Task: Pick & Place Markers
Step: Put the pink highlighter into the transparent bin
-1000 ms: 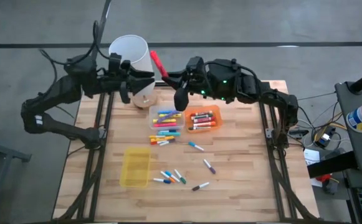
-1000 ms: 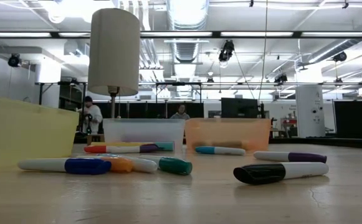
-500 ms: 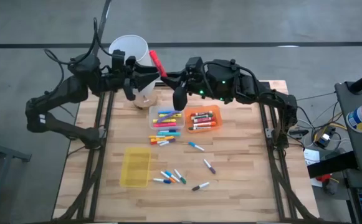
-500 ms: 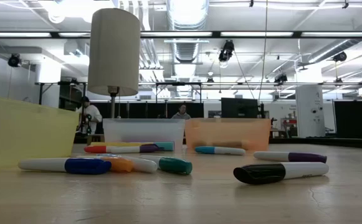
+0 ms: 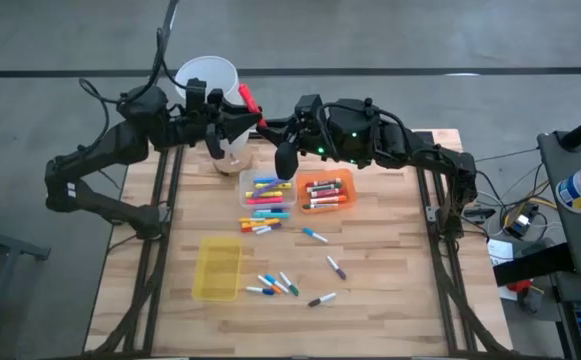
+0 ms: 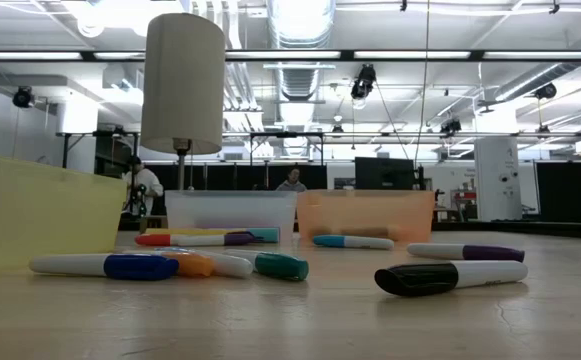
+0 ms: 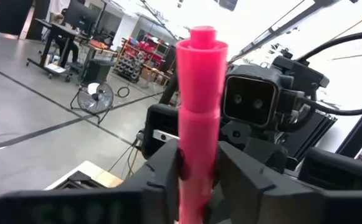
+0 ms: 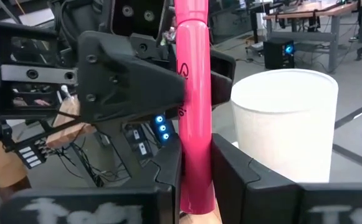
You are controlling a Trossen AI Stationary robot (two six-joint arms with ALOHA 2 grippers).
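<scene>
While both claws meet beside the cup [image 5: 210, 85], right claw [image 5: 263, 123] grips the pink marker [image 5: 249, 98]; left claw [image 5: 238, 122] straddles it, grip unconfirmed. Handover step: left clamps, then right releases.

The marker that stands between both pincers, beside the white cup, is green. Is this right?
Not quite. The marker is pink, not green, and both wrist views show this clearly. The rest is right: it stands between the fingers of the left pincer and the right pincer, beside the white cup.
</scene>
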